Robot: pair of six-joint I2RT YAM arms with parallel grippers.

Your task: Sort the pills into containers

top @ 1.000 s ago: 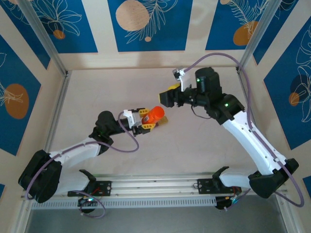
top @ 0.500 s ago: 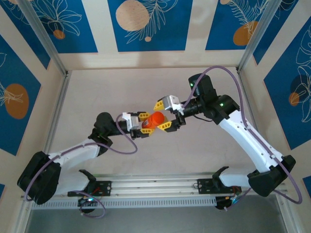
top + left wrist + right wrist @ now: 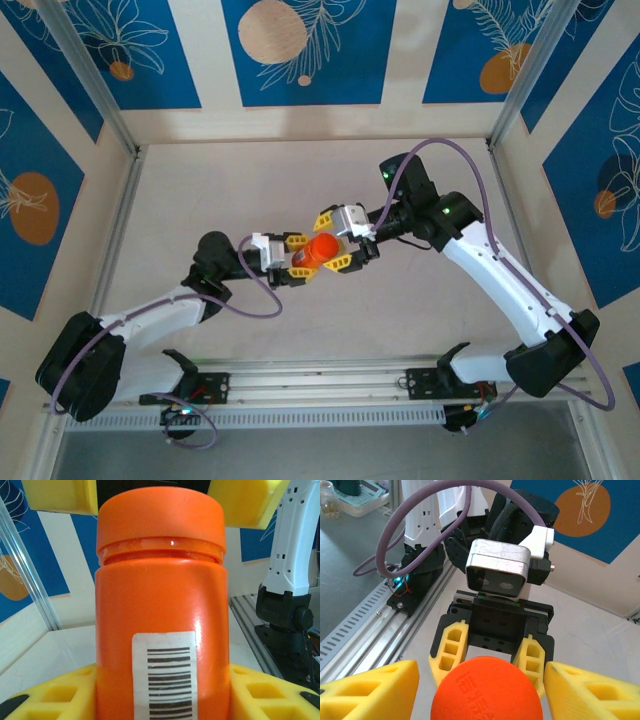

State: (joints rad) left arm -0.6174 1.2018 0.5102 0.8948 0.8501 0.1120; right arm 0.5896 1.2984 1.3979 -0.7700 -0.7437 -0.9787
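Observation:
An orange cylindrical bottle (image 3: 318, 250) with a barcode label (image 3: 162, 675) hangs above the middle of the table. My left gripper (image 3: 300, 256) is shut on the bottle's body, and its yellow fingers (image 3: 55, 695) press both sides. My right gripper (image 3: 336, 240) is open and faces the left one. Its yellow fingers (image 3: 370, 690) stand close on either side of the bottle's orange cap (image 3: 486, 690). The pills are out of view.
The pale table (image 3: 200, 200) is walled in at the back and sides by blue-patterned panels and slanted metal posts (image 3: 95, 85). An aluminium rail (image 3: 320, 385) with both arm bases runs along the near edge.
My right arm has swung down and left from the back of the table, bringing its open fingers around the bottle's cap. The left gripper has kept its hold on the bottle, shifting slightly.

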